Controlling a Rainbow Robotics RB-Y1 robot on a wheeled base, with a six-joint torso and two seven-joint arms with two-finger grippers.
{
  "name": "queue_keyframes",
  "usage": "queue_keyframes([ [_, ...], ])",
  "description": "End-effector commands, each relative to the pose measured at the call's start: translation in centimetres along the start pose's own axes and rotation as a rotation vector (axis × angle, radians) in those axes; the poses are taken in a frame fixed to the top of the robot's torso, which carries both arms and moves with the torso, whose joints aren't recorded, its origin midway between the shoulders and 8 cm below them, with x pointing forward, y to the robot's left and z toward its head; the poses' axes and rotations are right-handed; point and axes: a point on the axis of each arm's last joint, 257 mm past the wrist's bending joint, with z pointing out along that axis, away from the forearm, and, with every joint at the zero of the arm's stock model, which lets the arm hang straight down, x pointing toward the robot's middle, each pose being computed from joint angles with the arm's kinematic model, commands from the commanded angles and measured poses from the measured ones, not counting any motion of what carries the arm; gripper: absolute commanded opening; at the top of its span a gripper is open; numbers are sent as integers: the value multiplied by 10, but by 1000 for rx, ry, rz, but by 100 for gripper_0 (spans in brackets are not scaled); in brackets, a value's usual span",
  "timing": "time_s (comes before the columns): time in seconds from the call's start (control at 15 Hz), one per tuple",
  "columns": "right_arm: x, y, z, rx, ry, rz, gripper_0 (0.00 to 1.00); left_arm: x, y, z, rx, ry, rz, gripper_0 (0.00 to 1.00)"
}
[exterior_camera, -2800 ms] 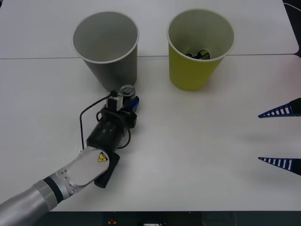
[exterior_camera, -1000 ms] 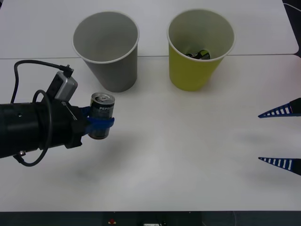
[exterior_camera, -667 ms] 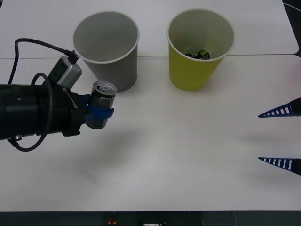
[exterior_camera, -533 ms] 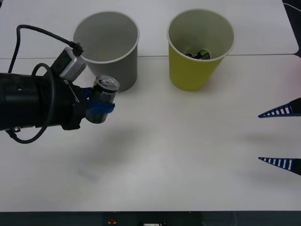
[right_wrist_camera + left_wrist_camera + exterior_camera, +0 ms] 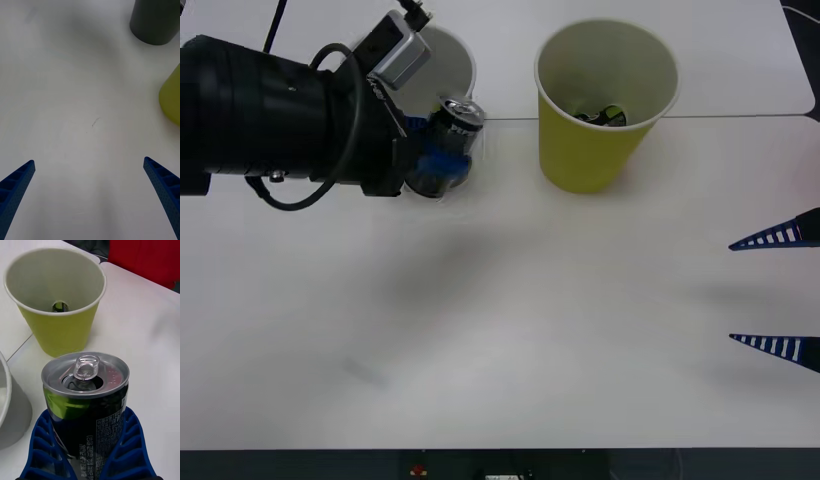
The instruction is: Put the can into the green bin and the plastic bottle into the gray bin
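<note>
The can (image 5: 452, 128) sits upright between the blue fingers of the left gripper (image 5: 438, 158), which is clamped on its sides and holds it above the tabletop (image 5: 510, 320). Just beyond the gripper stands the green bin (image 5: 605, 100), with the gray bin (image 5: 9, 408) close beside it. The right gripper (image 5: 776, 290) hangs well apart, fingers spread wide and holding nothing.

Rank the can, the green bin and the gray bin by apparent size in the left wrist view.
1. can, but it is nearest the camera
2. green bin
3. gray bin, mostly cropped, so its rank is unsure

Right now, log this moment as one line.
left gripper: shut on can, airborne | green bin: beside | right gripper: open, idle
</note>
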Motion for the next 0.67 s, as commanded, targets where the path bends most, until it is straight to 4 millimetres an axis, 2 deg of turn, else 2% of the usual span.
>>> queue_keyframes([
  [0.07, 0, 0, 0, 0, 0, 0, 100, -30, 9, 23, -23, 9, 58, 0],
  [0.67, 0, 0, 0, 0, 0, 0, 100, -123, 33, 102, -75, 47, 52, 0],
])
